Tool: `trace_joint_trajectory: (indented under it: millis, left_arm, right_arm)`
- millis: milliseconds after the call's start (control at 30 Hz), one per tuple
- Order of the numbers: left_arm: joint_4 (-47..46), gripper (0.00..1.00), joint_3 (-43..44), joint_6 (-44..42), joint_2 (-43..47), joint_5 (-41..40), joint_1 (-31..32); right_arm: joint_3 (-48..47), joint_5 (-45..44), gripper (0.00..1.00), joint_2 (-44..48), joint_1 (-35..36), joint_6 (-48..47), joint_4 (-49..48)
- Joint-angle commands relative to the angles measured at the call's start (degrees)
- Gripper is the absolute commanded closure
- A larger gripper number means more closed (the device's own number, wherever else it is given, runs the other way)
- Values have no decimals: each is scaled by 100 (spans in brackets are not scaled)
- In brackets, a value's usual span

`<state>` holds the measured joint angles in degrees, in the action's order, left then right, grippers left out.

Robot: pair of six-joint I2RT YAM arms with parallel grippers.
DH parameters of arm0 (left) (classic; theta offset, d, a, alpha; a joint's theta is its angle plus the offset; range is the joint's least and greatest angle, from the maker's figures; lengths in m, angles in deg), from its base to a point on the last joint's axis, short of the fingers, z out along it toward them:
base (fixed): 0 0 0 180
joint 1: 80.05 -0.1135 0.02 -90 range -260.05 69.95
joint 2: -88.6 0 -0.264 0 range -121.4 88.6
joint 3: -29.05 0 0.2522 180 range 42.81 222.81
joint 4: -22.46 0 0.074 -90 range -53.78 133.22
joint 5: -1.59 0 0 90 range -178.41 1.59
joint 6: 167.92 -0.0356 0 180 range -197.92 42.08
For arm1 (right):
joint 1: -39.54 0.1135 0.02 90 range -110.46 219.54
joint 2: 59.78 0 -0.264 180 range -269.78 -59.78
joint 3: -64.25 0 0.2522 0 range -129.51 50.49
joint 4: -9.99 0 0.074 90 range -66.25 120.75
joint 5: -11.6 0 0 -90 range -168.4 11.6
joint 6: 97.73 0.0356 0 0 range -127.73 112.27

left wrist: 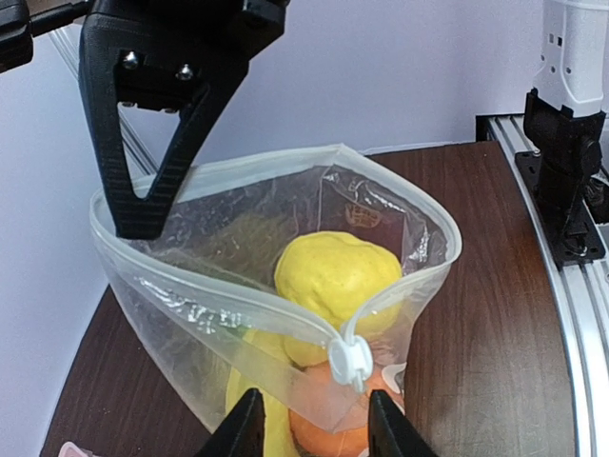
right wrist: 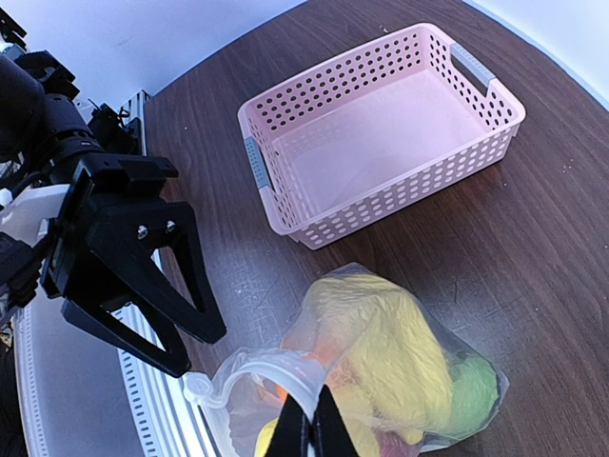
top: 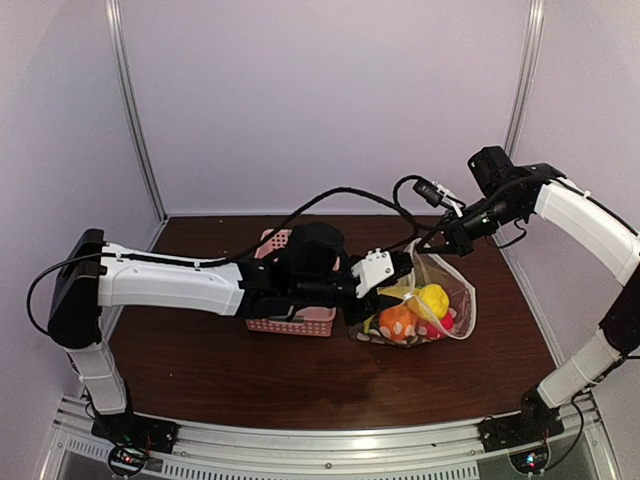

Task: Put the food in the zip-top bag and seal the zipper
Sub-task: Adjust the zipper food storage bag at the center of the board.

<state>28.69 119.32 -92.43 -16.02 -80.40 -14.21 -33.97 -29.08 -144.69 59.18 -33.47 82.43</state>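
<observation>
The left gripper (left wrist: pixel 314 400) has its fingers apart, straddling the white plastic slider (left wrist: pixel 350 362) of the bag (left wrist: pixel 190 343) at one end of the zipper (left wrist: pixel 238 307), a thick clear strip. The right gripper (right wrist: pixel 309 411) is pinched together on the opposite rim, so the mouth stands open. A small mark printed on the floppy film is too blurred to read. Inside lie a lumpy yellow piece (left wrist: pixel 333 276), an orange (left wrist: pixel 328 440) and a green piece (right wrist: pixel 471 386). The bag sits toward the right edge of the table (top: pixel 300 380), beside a pink lattice basket (right wrist: pixel 409 195).

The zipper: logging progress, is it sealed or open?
Open. The zipper strips stand wide apart, the zip-top bag gapes, and the white slider sits at one end.
</observation>
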Motion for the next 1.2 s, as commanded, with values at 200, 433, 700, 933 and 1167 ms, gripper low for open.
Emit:
trace_joint_trajectory:
  millis: [200, 433, 700, 933, 1167]
  left_arm:
    - [-153, 61, 353, -81, -414, -8, 32]
    - [-198, 74, 526, 27, -568, -238, 34]
    - [-99, 94, 444, 170, -428, -572, 30]
    - [-208, 95, 120, 455, -180, -487, 34]
    - [-325, 96, 55, 621, -160, -495, 34]
  right_arm:
    - [-42, 148, 100, -117, 31, 22, -75]
    - [-43, 110, 100, -97, 31, 51, -71]
    - [-295, -670, 94, -78, -184, -127, 292]
    - [258, -1280, 65, 319, -549, -745, 1020]
    - [881, -1909, 61, 784, -549, -681, 756]
